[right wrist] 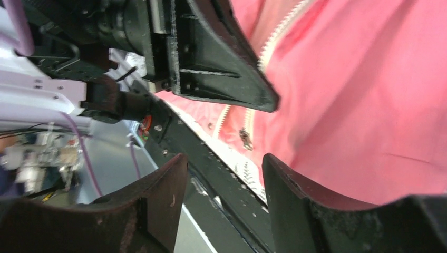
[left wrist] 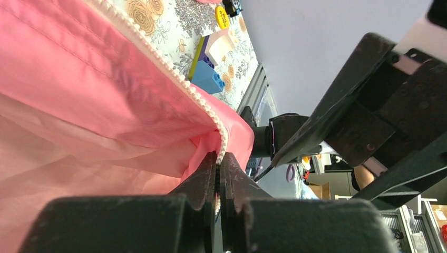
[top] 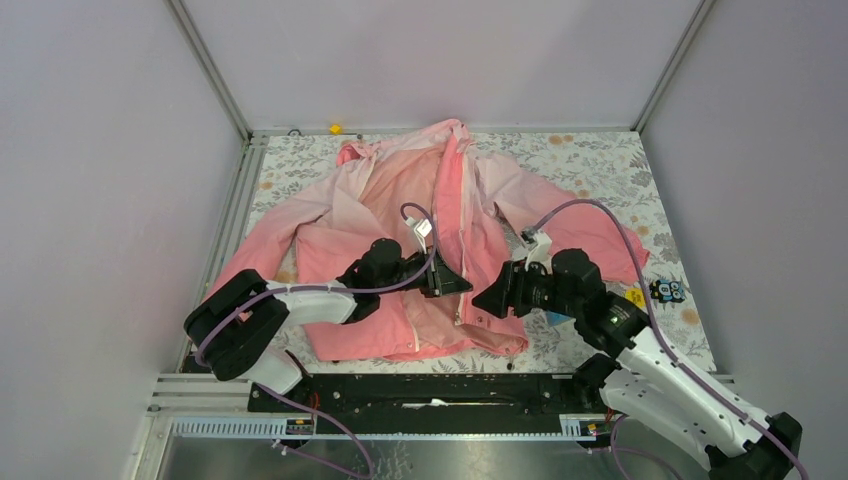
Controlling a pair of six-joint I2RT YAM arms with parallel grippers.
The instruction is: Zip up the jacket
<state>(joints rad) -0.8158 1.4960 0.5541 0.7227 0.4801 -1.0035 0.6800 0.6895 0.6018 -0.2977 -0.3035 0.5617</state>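
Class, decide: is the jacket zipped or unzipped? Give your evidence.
Unzipped. The left gripper pinches one free row of zipper teeth, and the jacket lies with its front edges apart.

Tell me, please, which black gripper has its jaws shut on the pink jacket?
The left gripper: its jaws pinch the white zipper edge of the thin pink fabric jacket, whereas the right gripper stands open, empty.

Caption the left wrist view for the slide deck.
Left gripper shut on the white zipper edge of the jacket; floral tablecloth and toy blocks behind.

one jacket (top: 335,225), two tools (left wrist: 217,161) (right wrist: 224,163), one blue block (left wrist: 208,79), one yellow disc (left wrist: 223,17)
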